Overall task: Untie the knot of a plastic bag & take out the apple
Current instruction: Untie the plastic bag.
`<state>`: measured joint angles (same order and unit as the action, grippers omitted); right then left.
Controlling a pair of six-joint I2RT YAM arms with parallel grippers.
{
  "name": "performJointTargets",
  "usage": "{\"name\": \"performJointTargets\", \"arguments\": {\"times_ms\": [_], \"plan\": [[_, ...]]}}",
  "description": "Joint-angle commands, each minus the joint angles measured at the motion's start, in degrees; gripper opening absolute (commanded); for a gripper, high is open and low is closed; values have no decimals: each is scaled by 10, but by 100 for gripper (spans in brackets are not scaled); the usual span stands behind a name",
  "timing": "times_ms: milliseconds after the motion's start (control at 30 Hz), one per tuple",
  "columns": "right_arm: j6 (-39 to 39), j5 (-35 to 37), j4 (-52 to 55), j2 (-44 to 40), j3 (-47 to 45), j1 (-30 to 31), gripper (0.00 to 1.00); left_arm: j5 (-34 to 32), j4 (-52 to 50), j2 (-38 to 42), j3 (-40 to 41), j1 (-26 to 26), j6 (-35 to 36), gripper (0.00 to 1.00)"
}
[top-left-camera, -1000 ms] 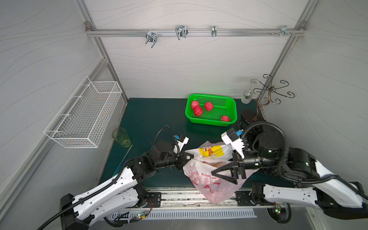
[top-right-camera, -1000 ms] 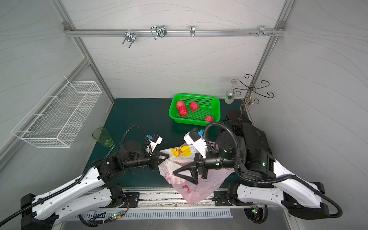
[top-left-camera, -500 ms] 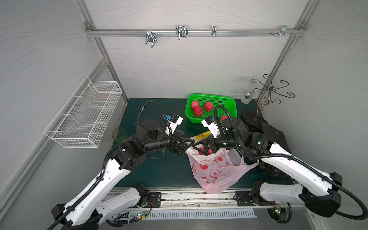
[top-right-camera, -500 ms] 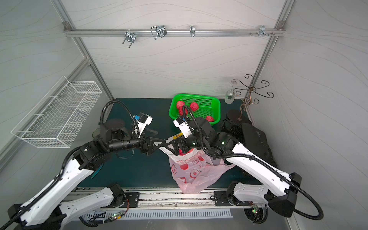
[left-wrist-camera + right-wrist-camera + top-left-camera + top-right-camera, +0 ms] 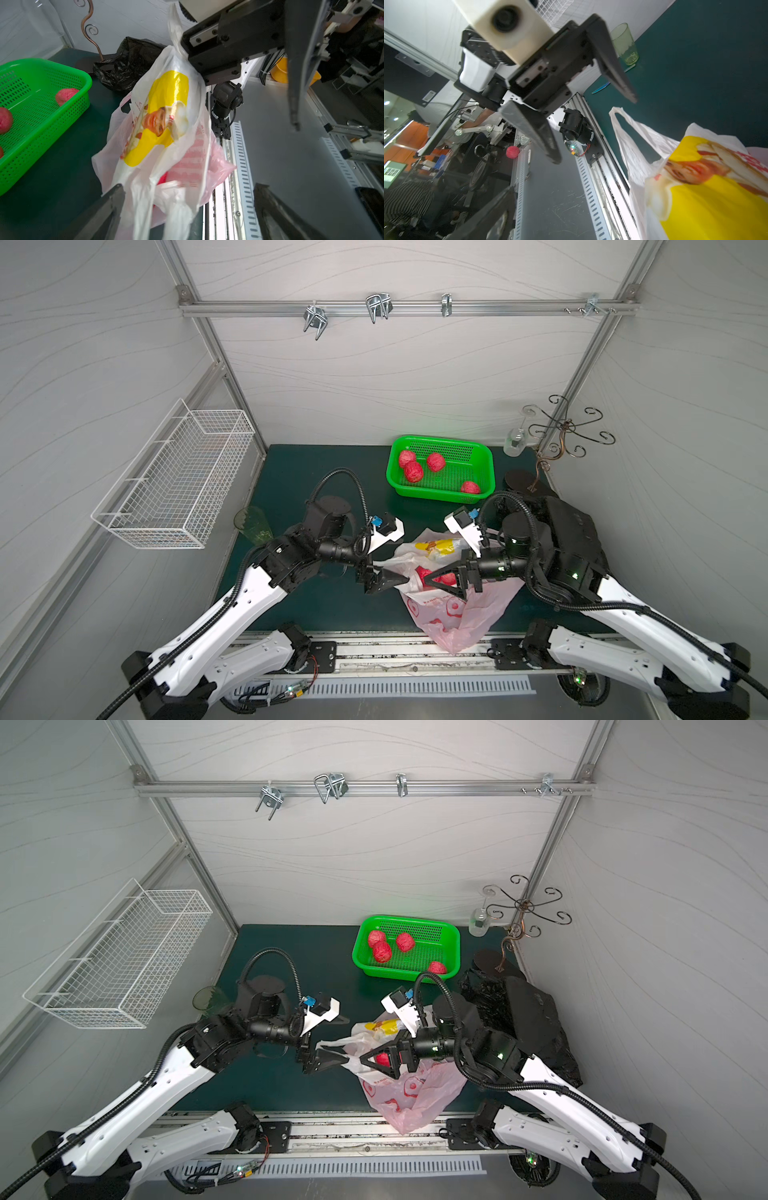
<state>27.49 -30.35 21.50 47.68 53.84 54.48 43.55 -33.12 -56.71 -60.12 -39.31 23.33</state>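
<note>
Left wrist view gives us the left fingers (image 5: 101, 216) spread wide. A loose white handle of the plastic bag (image 5: 158, 116) trails down between them and lies against one finger without being pinched. The right wrist view confirms that spread. We see the right fingers (image 5: 298, 62) set wide as well. In both top views they hover over the bag's mouth, tip to tip with the left ones and just apart from them. We cannot tell whether they touch the film.

The apple (image 5: 382, 1058) shows red inside the bag, beneath the right fingers. The bag sits at the front of the surface (image 5: 311, 472), right of centre. Its pink lower part droops over the front edge onto the metal rail (image 5: 374, 651).

For edges, we note:
- a green cup (image 5: 253, 524) at the left edge
- a black plastic bag (image 5: 128, 60) along the right edge, near the right arm
- a green basket (image 5: 432, 497) with four red balls toward the back right

Our widest open stretch of surface runs from the cup across to the basket, behind the left arm. A wire basket (image 5: 178, 485) hangs on the left wall, off the surface.
</note>
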Motion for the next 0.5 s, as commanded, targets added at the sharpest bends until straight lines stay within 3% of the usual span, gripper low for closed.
{"name": "performJointTargets", "arguments": {"times_ms": [0, 100, 233, 333, 467], "plan": [[4, -39, -22, -8, -2, -17, 99, 7, 24, -28, -48, 0, 130, 98], [13, -42, -31, -8, -3, -29, 99, -9, 22, -49, -60, -32, 142, 97], [29, -34, -38, -3, 0, -43, 99, -107, 13, -65, -56, -116, 155, 96], [45, -30, -40, 6, 8, -54, 99, -159, 32, -67, -51, -155, 100, 92], [59, -17, -43, 9, 13, -56, 99, -283, 80, -64, -18, -220, 46, 92]]}}
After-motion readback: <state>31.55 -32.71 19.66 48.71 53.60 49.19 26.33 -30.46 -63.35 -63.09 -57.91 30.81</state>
